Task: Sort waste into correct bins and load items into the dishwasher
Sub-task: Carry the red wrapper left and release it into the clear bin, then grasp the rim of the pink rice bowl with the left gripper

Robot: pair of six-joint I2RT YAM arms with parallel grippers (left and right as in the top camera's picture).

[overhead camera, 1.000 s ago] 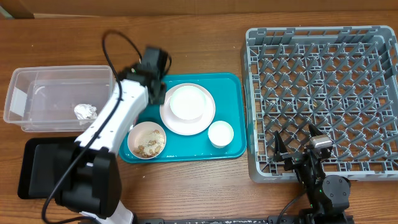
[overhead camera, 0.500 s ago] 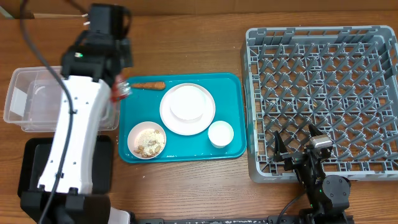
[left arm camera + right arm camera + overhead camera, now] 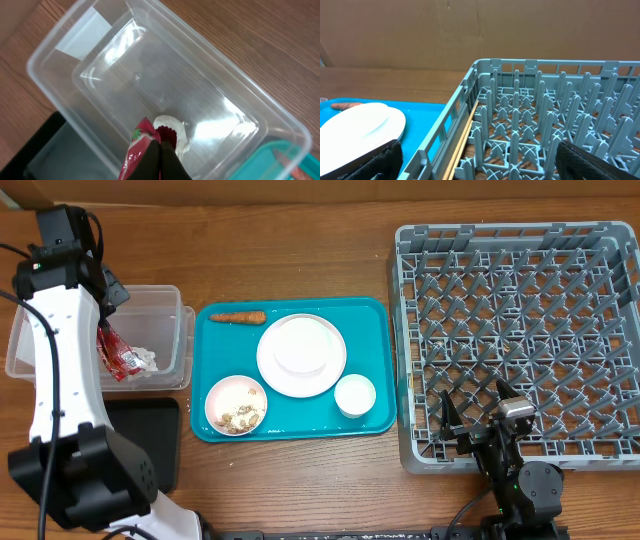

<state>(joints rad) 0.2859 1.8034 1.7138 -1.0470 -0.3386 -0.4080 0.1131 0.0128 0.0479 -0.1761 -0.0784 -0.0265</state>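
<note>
**Left gripper**: my jaws are pinched tight on the red wrapper, which I hold above the clear tub.
- Foil ball: on the tub floor, below my fingertips and the wrapper.
- Black tray: outside the tub, back toward my base.
- Carrot: to my right, beyond the tub wall, on the far edge of the teal tray.
- Plate, bowl of scraps, cup: on the teal tray, farther right.

**Right gripper**: my jaws are spread wide and hold nothing.
- Grey rack: directly ahead and below me.
- Plate: ahead-left.
</note>
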